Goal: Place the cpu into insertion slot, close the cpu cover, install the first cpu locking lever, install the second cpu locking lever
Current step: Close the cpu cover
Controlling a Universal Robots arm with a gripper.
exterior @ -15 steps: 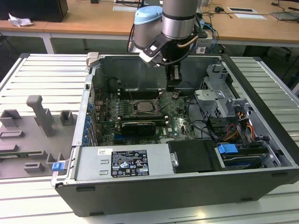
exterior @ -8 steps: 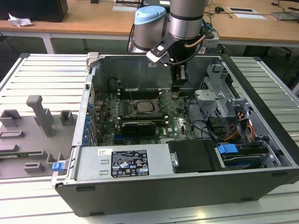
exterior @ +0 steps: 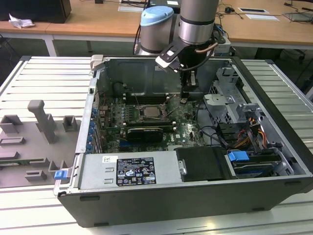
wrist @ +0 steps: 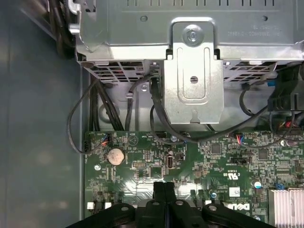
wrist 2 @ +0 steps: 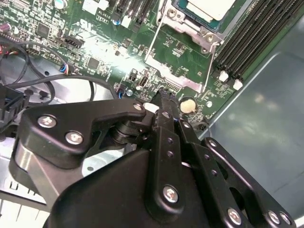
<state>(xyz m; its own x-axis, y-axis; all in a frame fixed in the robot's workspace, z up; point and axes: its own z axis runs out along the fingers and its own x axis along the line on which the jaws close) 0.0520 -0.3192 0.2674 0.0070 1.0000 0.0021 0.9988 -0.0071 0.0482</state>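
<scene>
The cpu [exterior: 150, 111] [wrist 2: 209, 6] lies flat in its socket on the green motherboard, pale metal top up. The cpu cover [wrist 2: 184, 17], a metal frame, stands open beside it. Thin wire levers [wrist 2: 153, 34] stick up and out from the socket, unlatched. My gripper [exterior: 185, 99] [wrist 2: 164, 102] [wrist: 164, 189] hangs low over the board on the exterior view's right of the socket. It is near a round coin battery [wrist: 115, 156], shut, fingers pressed together with nothing between them.
The open computer case [exterior: 274, 147] walls in the board. A metal drive cage [wrist: 192, 71] with black cables stands close beside the gripper. Memory slots [wrist 2: 251, 38] flank the socket, and a long black card [exterior: 143, 133] lies in front. Grey fixtures [exterior: 39, 132] sit outside the case.
</scene>
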